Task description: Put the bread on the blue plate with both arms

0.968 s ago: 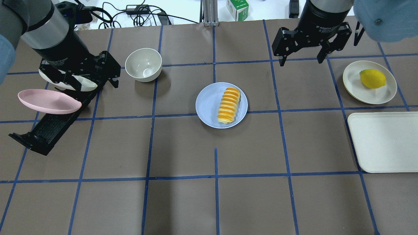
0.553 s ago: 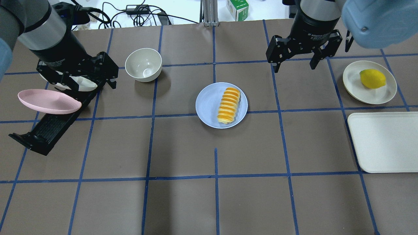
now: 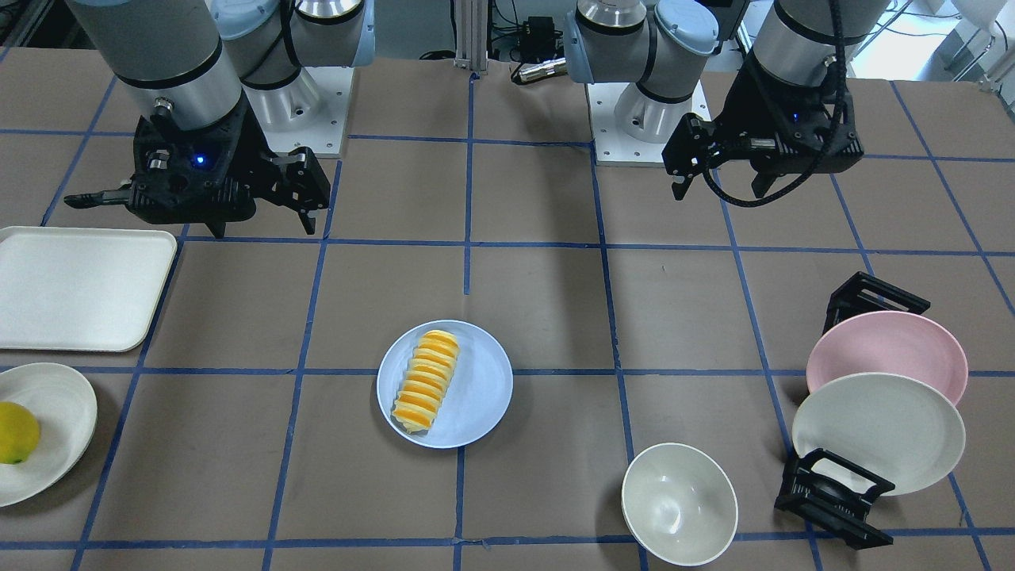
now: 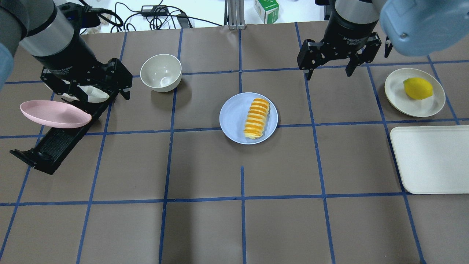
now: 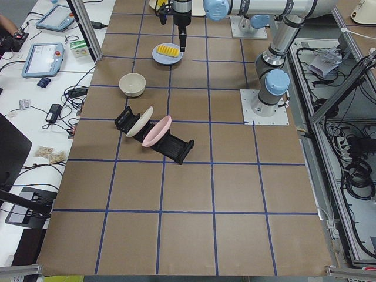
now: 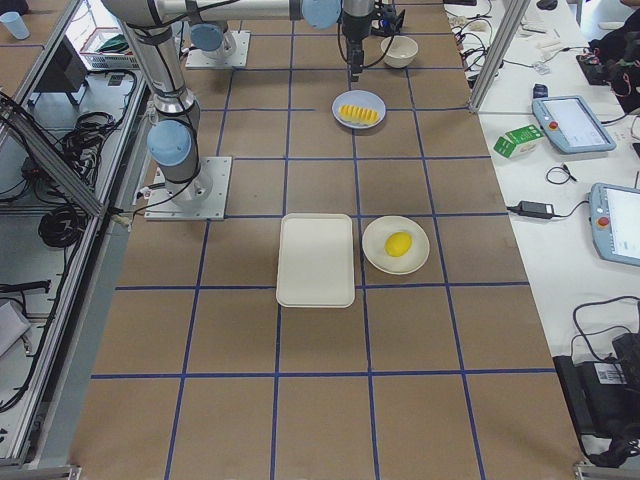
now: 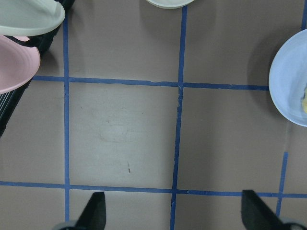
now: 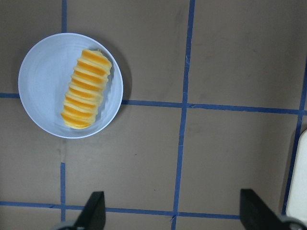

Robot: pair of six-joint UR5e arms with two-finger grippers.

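Your right pincer hangs with its fingers spread wide and nothing between them. Over the last second it has slid down the overhead view and a little toward the middle. Your left pincer, just as wide and empty, has barely shifted from its place above the rack. Below them the brown, blue-taped tabletop looks as it did. The white tray lies at the robot's right edge, and the black rack on the left props a pink plate on edge. The blue plate sits near the middle, well apart from both pincers. A cream bowl stands between the rack and that plate. The bread lies on the blue plate, over its right half, unmoved. The lemon rests on a cream plate just beyond the tray.
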